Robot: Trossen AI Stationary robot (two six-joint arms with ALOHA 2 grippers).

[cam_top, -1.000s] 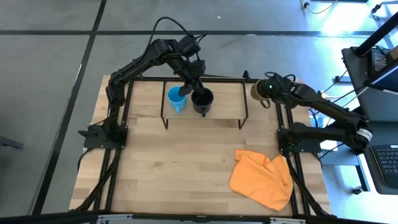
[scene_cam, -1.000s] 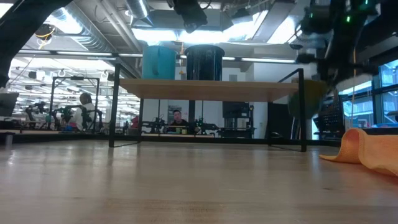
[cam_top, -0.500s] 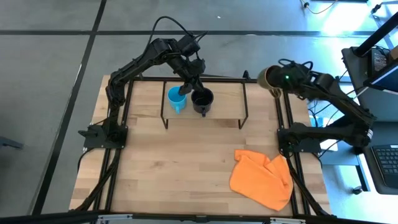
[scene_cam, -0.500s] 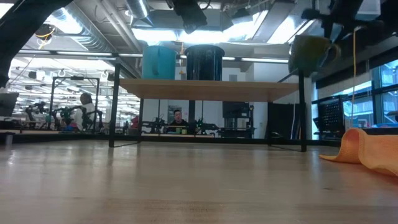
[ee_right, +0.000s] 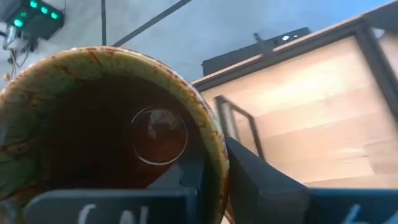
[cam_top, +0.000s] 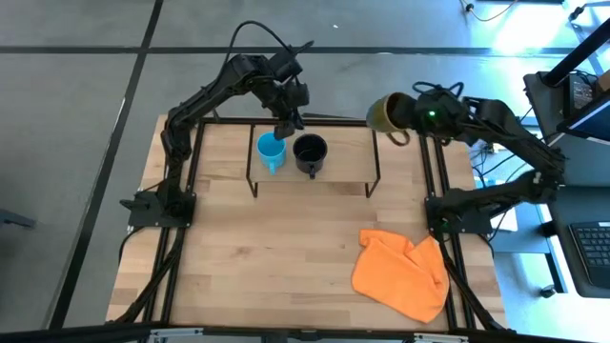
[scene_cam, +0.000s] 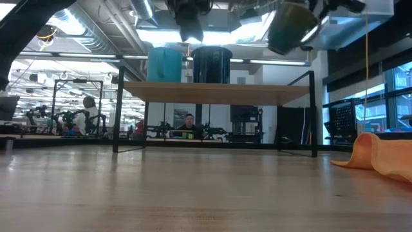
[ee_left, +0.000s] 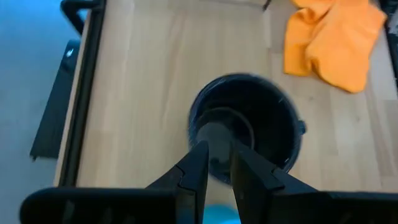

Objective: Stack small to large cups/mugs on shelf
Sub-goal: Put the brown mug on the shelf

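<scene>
A light blue mug [cam_top: 270, 152] and a black mug [cam_top: 310, 152] stand upright side by side on the left half of the shelf [cam_top: 348, 164]. My left gripper [cam_top: 282, 129] hangs above them, between the two; its fingertips [ee_left: 198, 163] are a narrow gap apart with nothing between them. The black mug [ee_left: 249, 124] lies below it in the left wrist view. My right gripper [cam_top: 407, 118] is shut on the olive-brown mug [cam_top: 384, 112], high above the shelf's far right corner. In the low view this mug [scene_cam: 290, 26] is well above the shelf board [scene_cam: 257, 92]. My right gripper holds the olive-brown mug by its wall at the rim [ee_right: 214, 149], one finger inside the mug and one outside. The fingers come slanting down from the table's right. The mug is lifted clear and tilted, its mouth turned up and toward the table's right.
An orange cloth [cam_top: 400, 276] lies crumpled on the tabletop at the near right. The shelf's thin black legs [scene_cam: 313, 116] stand at its corners. The shelf's right half is bare wood. People sit in the room beyond the table [scene_cam: 188, 122].
My right gripper has risen with the olive-brown mug from beside the shelf's right end and swung toward the table's left, tipping the mug. My left gripper has drawn off the black mug's rim, a little toward the blue mug. Both mugs on the shelf have stayed put.
</scene>
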